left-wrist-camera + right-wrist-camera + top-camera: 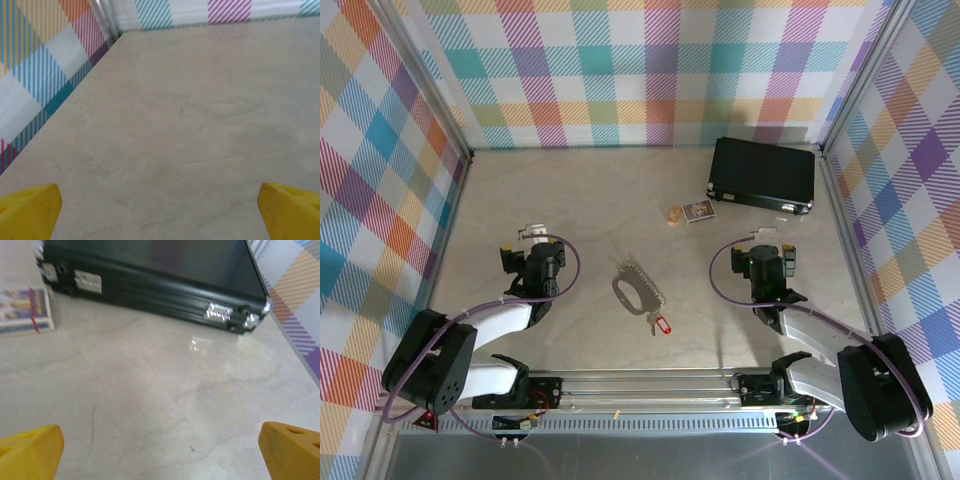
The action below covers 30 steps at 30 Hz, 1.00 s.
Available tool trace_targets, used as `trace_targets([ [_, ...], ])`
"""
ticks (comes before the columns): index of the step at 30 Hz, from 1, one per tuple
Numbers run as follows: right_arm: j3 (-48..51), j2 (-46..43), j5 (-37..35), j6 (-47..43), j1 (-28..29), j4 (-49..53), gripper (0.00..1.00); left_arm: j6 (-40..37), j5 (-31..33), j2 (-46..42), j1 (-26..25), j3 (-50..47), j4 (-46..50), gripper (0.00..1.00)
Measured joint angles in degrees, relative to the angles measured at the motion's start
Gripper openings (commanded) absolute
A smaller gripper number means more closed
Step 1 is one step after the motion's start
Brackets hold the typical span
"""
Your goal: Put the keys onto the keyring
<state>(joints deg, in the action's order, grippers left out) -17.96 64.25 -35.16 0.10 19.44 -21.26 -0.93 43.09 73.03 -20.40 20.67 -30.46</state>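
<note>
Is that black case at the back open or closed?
Closed. The black case lies flat with its lid down on the base, no gap showing, and a silver latch sits on its front edge.

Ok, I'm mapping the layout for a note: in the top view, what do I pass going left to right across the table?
left gripper → keyring → small printed card → right gripper. The key and black case overlap neighbours sideways, so are left out.
</note>
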Motion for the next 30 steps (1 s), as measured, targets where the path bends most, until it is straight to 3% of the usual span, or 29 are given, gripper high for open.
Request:
trace_targets([
  [7, 1.0, 3.2, 0.0, -1.5, -0.7, -7.9, 0.99, 0.0, -2.4, 0.9, 3.1, -1.5, -5.3, 1.00],
  [21, -2.8, 20.5, 3.0, -6.0, -4.1, -26.1, 0.99, -0.3, -9.3, 13.1, 8.7, -1.0, -17.7, 1.00],
  [30, -5.5, 22.2, 9.5, -3.6, -9.8, -25.1, 0.99, -0.2, -14.4, 13.8, 9.8, 0.7, -18.5, 1.00],
])
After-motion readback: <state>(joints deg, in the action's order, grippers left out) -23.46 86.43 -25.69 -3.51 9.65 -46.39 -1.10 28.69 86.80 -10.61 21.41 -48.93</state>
